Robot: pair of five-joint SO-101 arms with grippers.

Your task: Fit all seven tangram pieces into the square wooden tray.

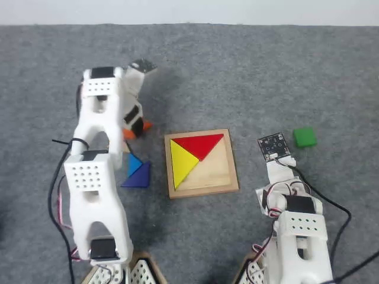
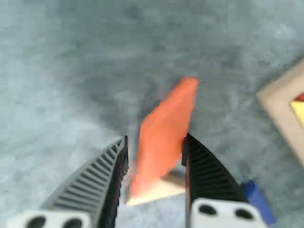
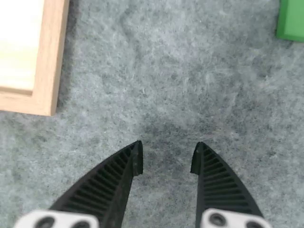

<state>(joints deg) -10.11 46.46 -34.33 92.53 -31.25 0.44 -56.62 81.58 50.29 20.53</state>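
The square wooden tray (image 1: 232,171) lies mid-table with a red triangle (image 1: 201,144) and a yellow triangle (image 1: 182,163) in it. Left of the tray, my left gripper (image 2: 154,142) is shut on an orange piece (image 2: 164,133), with a separate pale piece beneath it; from above, the orange piece (image 1: 145,125) peeks out beside the arm. A light blue triangle (image 1: 135,163) and a dark blue triangle (image 1: 140,177) lie on the carpet beside the tray's left edge. A green square (image 1: 304,137) sits right of the tray. My right gripper (image 3: 166,152) stands open over bare carpet between the tray (image 3: 47,61) and the green square (image 3: 290,19).
Grey carpet covers the table. The left arm's white body (image 1: 95,171) stands over the area left of the blue pieces. The right arm's base (image 1: 299,231) is at the front right. The tray's lower right half is bare wood.
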